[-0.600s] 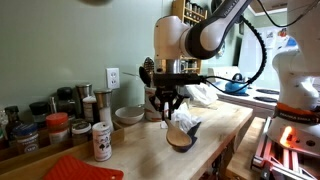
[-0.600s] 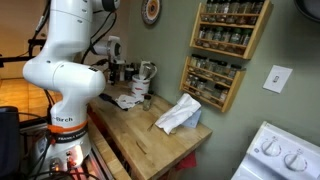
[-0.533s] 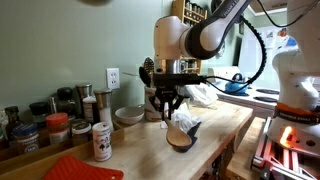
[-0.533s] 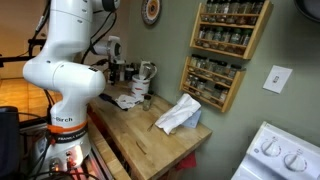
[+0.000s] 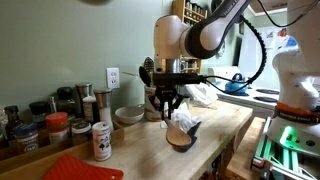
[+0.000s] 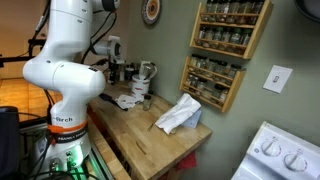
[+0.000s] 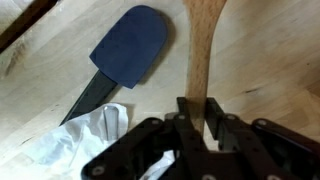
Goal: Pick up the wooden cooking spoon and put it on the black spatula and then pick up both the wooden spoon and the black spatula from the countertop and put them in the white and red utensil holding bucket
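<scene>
End effector [image 7: 200, 106] is clenched on the handle of the wooden cooking spoon [image 7: 203, 50], with a finger pressed against each side of the shaft. The spoon runs away from the grip across the desk [image 7: 270, 60]. In an exterior view its broad bowl [image 5: 180, 138] hangs low at the desk surface, and I cannot tell whether it touches. The black spatula [image 7: 130, 45] lies flat on the desk just beside the spoon, not touching it. Its slim handle slants toward a crumpled white cloth [image 7: 85, 135].

The spoon is probably light, stiff and dry, so a pinch across the handle should hold without slipping. Gripped far from the bowl, though, it may swing or pivot. The spatula looks thin and lies flush with the desk, so it will likely be harder to take hold of. Its narrow handle seems a better place to pinch than the wide blade, which may flex.

By count there is one wooden spoon, one spatula and one cloth in the wrist view. One pale container, which I take for the utensil bucket [image 6: 147, 73], stands well apart at the back.
</scene>
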{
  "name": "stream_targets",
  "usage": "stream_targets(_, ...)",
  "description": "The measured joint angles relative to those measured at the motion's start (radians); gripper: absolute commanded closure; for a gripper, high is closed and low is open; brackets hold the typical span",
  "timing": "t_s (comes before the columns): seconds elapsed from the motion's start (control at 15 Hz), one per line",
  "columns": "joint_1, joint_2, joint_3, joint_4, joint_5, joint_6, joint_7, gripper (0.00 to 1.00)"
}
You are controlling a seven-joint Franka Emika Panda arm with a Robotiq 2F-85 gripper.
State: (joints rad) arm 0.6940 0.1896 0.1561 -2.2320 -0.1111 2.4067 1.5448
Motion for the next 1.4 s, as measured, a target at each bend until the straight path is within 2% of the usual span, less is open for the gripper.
stream_targets(0.47, 0.000, 0.000, 0.000, 0.000, 0.000, 0.000, 0.000, 0.94)
stream_targets(0.53, 0.000, 0.000, 0.000, 0.000, 0.000, 0.000, 0.000, 0.77)
stream_targets(0.87, 0.000, 0.000, 0.000, 0.000, 0.000, 0.000, 0.000, 0.77)
stream_targets(0.93, -0.006, 0.000, 0.005, 0.001, 0.000, -0.017, 0.012, 0.94)
stream_targets(1.13, -0.037, 0.000, 0.030, 0.001, -0.001, -0.036, 0.033, 0.94)
stream_targets(1.4, -0.071, 0.000, 0.036, 0.001, -0.005, -0.067, 0.171, 0.94)
